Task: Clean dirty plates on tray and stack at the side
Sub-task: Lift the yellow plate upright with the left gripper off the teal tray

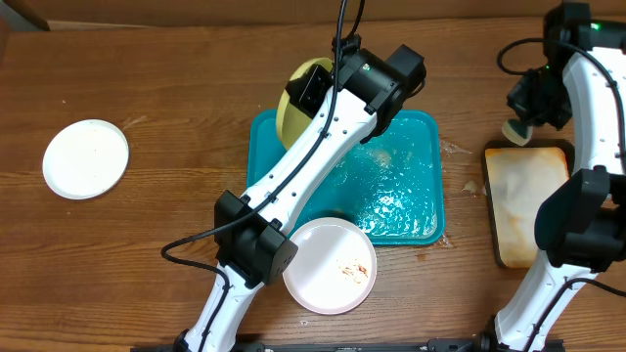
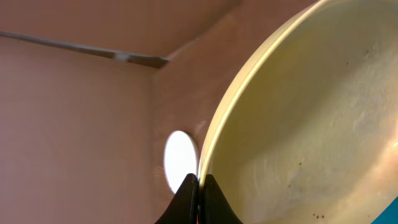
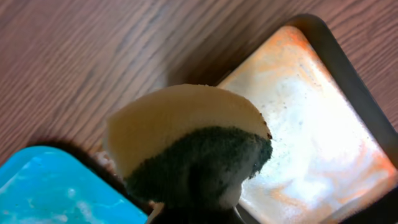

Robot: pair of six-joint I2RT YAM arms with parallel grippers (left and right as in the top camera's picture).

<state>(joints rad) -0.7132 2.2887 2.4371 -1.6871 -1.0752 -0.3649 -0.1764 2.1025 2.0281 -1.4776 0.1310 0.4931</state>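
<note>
My left gripper (image 2: pixel 198 186) is shut on the rim of the pale yellow-green plate (image 2: pixel 311 124) and holds it tilted on edge over the far left corner of the teal tray (image 1: pixel 416 210). That plate (image 1: pixel 293 98) has small dark specks. A white plate with brown smears (image 1: pixel 333 266) lies at the tray's front edge, partly under my left arm. A clean-looking white plate (image 1: pixel 86 158) lies on the table at far left; it also shows in the left wrist view (image 2: pixel 180 158). My right gripper (image 1: pixel 520 119) is shut on a yellow and dark green sponge (image 3: pixel 186 143), right of the tray.
A smaller dark-rimmed tray (image 1: pixel 528 200) with foamy whitish-orange liquid stands at the right, below the sponge; it also shows in the right wrist view (image 3: pixel 311 143). The teal tray's corner (image 3: pixel 50 186) is wet. Splashes mark the wood between the two trays.
</note>
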